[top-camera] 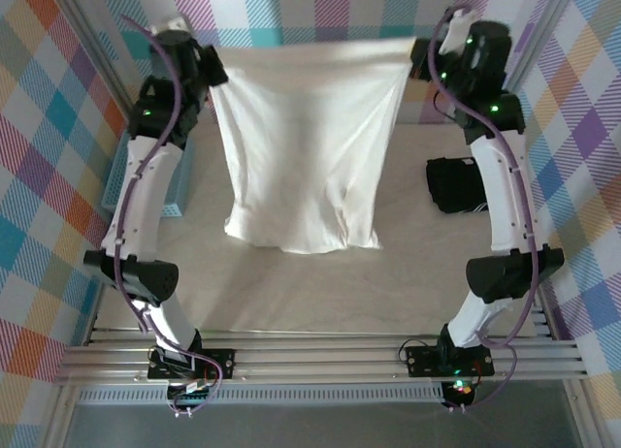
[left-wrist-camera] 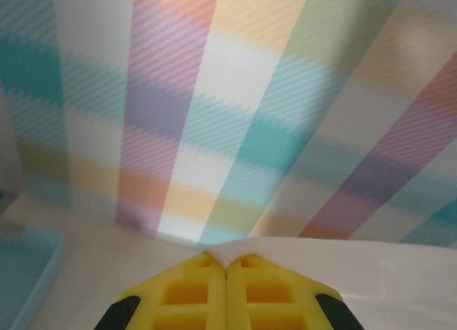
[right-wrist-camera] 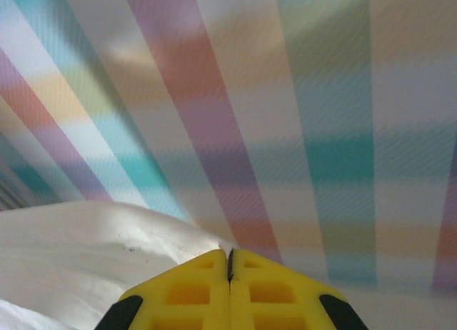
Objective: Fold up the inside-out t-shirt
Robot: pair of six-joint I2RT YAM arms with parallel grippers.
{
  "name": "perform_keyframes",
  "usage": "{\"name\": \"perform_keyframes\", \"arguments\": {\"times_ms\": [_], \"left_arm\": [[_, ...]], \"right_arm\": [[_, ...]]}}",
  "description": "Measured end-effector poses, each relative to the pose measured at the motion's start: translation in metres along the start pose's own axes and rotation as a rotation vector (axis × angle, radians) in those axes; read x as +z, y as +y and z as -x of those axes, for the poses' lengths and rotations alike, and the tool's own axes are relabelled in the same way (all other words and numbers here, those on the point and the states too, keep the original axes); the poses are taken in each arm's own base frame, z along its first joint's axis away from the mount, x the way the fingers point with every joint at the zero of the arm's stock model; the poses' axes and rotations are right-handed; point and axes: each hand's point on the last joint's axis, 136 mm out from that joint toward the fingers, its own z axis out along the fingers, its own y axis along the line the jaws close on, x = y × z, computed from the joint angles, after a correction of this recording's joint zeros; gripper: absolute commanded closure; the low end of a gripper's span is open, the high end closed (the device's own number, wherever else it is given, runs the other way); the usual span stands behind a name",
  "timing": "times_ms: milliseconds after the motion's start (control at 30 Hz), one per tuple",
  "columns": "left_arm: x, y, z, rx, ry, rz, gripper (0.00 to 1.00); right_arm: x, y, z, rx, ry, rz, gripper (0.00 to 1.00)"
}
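The inside-out t-shirt (top-camera: 306,157) is held aloft by its top corners, pinched in the closed left gripper (left-wrist-camera: 227,263) and, seemingly, the closed right gripper (right-wrist-camera: 230,254), with its hem resting on the table (top-camera: 291,298).

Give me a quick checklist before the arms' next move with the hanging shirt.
1. Is the left gripper shut on a corner of the shirt: ok.
2. Is the right gripper shut on the other corner: ok.
3. Top edge stretched straight between them: ok.
4. Bottom edge lying flat on the table: not ok, bunched.
5. Is the black garment apart from the shirt: ok.
6. Which side faces out: cannot tell.
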Motion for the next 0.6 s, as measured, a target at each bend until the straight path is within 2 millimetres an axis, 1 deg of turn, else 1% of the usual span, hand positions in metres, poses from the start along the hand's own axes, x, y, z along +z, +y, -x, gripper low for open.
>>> {"name": "perform_keyframes", "arguments": {"times_ms": [33,67,100,167,200,233,267,300,367,433,500,600], "left_arm": [[-0.017,-0.008,0.025,-0.009,-0.059,-0.038,1.0],[-0.035,-0.013,0.046,-0.017,-0.108,-0.073,1.0],[-0.06,-0.018,0.066,-0.023,-0.156,-0.111,1.0],[-0.108,-0.022,0.094,-0.033,-0.234,-0.175,1.0],[-0.135,-0.021,0.107,-0.039,-0.273,-0.204,1.0],[-0.159,-0.02,0.115,-0.044,-0.306,-0.231,1.0],[-0.183,-0.017,0.12,-0.049,-0.334,-0.252,1.0],[-0.2,-0.015,0.122,-0.052,-0.35,-0.266,1.0],[-0.234,-0.008,0.124,-0.057,-0.384,-0.292,1.0],[-0.261,-0.002,0.124,-0.063,-0.416,-0.308,1.0],[-0.273,0.003,0.122,-0.065,-0.425,-0.311,1.0],[-0.277,0.006,0.119,-0.063,-0.417,-0.306,1.0]], "right_arm": [[-0.014,0.012,0.028,-0.014,-0.065,0.027,1.0],[-0.028,0.023,0.051,-0.028,-0.122,0.052,1.0],[-0.053,0.037,0.079,-0.046,-0.198,0.083,1.0],[-0.096,0.058,0.11,-0.07,-0.289,0.13,1.0],[-0.118,0.067,0.121,-0.08,-0.322,0.149,1.0],[-0.142,0.076,0.13,-0.092,-0.363,0.17,1.0],[-0.159,0.081,0.132,-0.097,-0.379,0.183,1.0],[-0.176,0.085,0.13,-0.101,-0.384,0.192,1.0],[-0.199,0.091,0.125,-0.106,-0.39,0.208,1.0],[-0.218,0.095,0.118,-0.11,-0.389,0.222,1.0],[-0.228,0.095,0.11,-0.109,-0.378,0.225,1.0],[-0.237,0.096,0.103,-0.105,-0.37,0.224,1.0]]}}
